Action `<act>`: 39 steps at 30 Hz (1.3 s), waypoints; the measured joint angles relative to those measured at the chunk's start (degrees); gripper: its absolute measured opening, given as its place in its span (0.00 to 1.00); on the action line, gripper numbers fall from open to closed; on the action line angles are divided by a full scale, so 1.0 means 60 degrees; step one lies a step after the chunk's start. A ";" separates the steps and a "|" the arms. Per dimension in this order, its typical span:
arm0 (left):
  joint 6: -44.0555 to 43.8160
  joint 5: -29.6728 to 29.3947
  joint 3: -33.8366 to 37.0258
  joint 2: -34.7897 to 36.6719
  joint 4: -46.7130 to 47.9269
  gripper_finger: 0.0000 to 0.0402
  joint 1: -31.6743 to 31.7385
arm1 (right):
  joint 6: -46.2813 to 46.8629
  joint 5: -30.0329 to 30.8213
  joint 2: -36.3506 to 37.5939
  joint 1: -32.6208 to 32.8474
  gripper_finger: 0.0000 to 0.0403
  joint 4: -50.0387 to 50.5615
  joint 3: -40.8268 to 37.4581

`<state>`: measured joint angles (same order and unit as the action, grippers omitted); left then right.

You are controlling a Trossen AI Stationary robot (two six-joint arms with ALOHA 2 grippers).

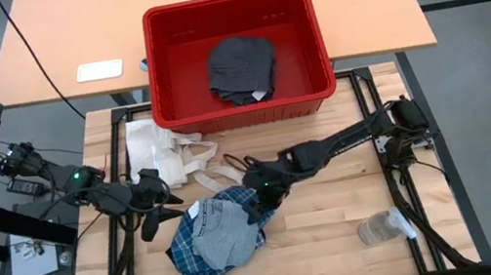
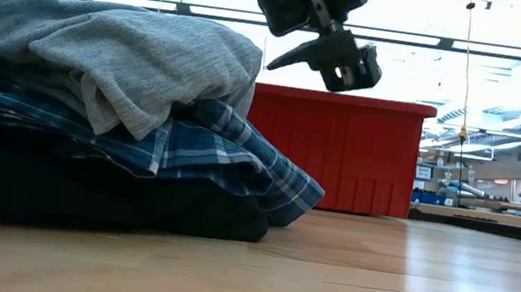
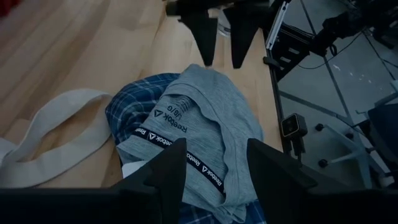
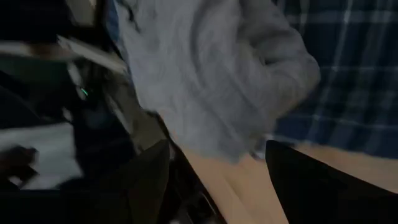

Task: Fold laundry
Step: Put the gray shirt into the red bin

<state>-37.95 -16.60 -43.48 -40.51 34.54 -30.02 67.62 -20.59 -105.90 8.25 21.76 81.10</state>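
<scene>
pile: we see the grey garment [image 1: 225,237] atop the plaid shirt [image 1: 188,257], near the red bin [image 1: 243,108] | left hand [image 1: 152,215]: beside pile, fingers apart, empty | right hand [image 1: 258,205]: above pile, fingers apart, empty

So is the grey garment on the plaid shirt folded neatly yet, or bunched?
Bunched. The grey garment lies crumpled in uneven folds over the plaid shirt, its waistband straight; neither pincer holds it.

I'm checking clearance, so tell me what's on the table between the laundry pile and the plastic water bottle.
Nothing: in the high view, bare wood separates the laundry pile from the plastic water bottle.
</scene>
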 joint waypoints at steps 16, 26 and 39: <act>-0.0470 0.0686 -0.0007 -0.0857 -0.1088 0.43 -0.0393 | 0.1015 0.2457 0.0000 0.0734 0.67 -0.1115 -0.0750; -0.0464 0.0749 -0.0004 -0.3461 -0.0576 0.43 -0.1158 | 0.2213 0.2213 -0.1437 0.0675 0.67 -0.5497 -0.0567; -0.0353 0.0630 -0.0011 -0.5738 -0.1044 0.43 -0.0703 | 0.1127 0.3090 -0.1481 0.0679 0.67 -0.1489 0.2007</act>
<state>-40.07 -12.82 -43.55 -74.94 28.28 -34.24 74.38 -2.04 -114.78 12.32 12.82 93.14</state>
